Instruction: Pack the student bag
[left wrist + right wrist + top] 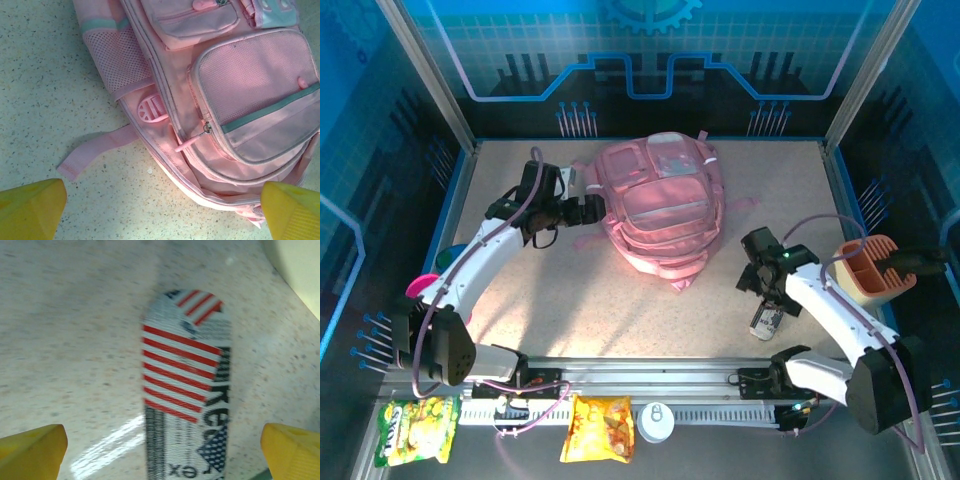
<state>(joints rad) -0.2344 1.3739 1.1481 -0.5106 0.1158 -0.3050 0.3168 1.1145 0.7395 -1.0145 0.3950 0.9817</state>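
The student bag [660, 205] is a big pink backpack lying flat in the middle of the table, pockets up and zipped [235, 95]. My left gripper [588, 200] hovers at the bag's left side, open, with bare table and the bag's edge between its yellow fingertips [30, 210]. My right gripper [756, 282] is open to the right of the bag. It hangs over a flat white packet printed with red stripes and stars [185, 385], which lies on the table [767, 320]. Nothing is held.
A peach desk organiser [872, 270] stands at the right edge with a black item in it. Two yellow snack bags [417, 430] [598, 428] and a white round lid [656, 420] lie by the arm bases. Pink and teal things [432, 278] sit at the left edge.
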